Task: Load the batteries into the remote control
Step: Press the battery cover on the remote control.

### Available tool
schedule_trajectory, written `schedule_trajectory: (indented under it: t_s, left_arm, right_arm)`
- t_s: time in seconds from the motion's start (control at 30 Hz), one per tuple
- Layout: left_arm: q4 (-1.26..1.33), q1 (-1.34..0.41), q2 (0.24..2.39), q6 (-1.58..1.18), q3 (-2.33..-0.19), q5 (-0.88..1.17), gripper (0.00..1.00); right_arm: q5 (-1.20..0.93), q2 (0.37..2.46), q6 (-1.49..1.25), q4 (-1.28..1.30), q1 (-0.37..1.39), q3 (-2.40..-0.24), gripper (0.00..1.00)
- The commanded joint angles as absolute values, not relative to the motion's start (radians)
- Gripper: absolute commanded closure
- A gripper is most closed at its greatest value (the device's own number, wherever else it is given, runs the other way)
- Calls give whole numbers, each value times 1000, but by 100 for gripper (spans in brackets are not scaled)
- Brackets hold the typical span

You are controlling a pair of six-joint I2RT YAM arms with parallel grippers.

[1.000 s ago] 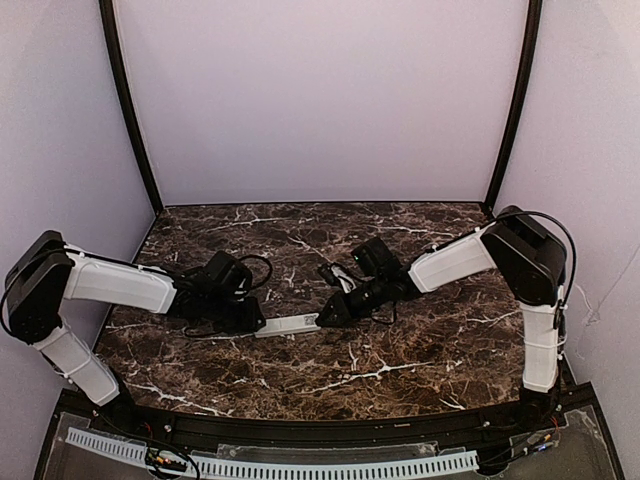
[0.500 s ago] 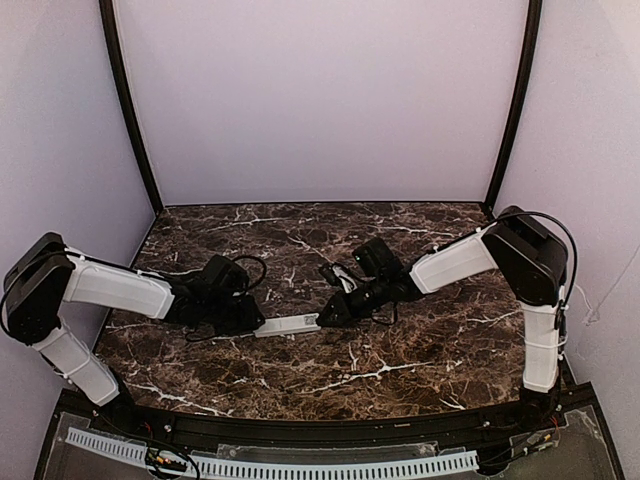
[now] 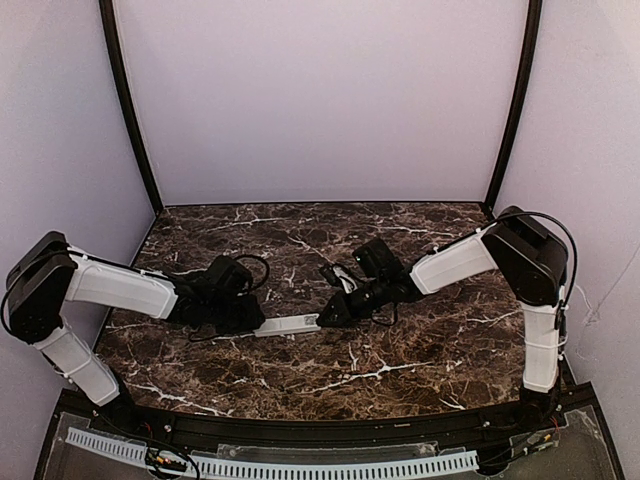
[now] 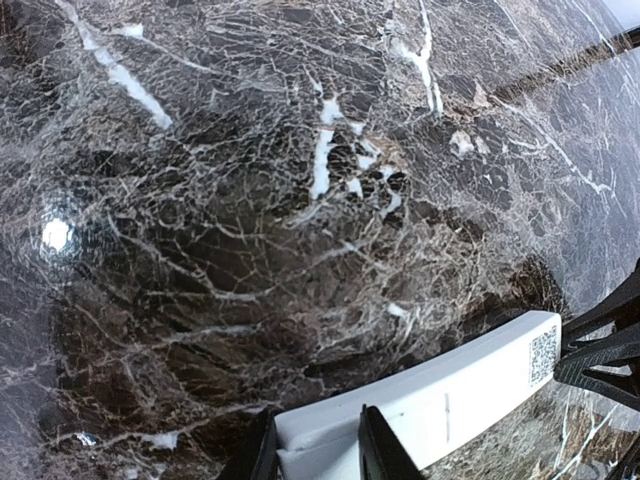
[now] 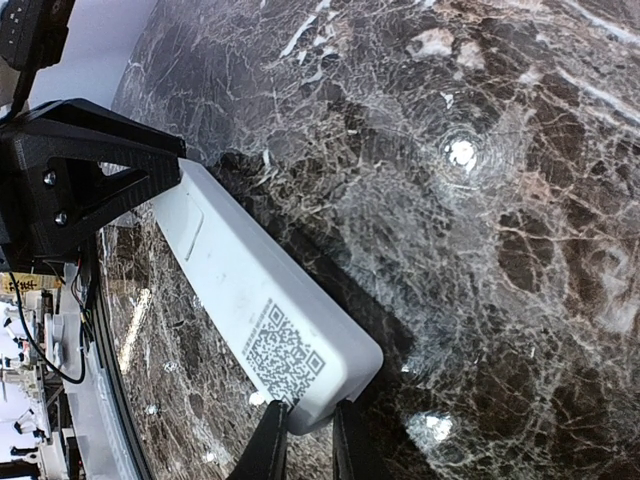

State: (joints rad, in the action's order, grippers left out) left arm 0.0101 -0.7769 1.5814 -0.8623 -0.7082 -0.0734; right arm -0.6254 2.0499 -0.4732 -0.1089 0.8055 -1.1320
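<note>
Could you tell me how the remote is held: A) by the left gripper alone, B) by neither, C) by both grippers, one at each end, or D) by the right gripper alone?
C: the left gripper clamps one end of the remote, and the right gripper clamps the other end, the one with the QR code.
</note>
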Motion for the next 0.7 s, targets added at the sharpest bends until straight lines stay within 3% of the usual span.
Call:
schedule_trajectory:
  t_s: [0.0,0.4,0.67]
  left_arm:
    - [41,-850,1708,-825,-726,128,73]
    - [-19,-850,1652,-831,-711,55,69]
    - [-58,-849,1622,-819,-712,13,58]
  right_arm:
    - [-657,2071,-450,-179,905,-1138,86]
    - [-606,2029,-461,-160,882,-1089,84]
    - [-586,2015,-469,-143,875,-1072,76]
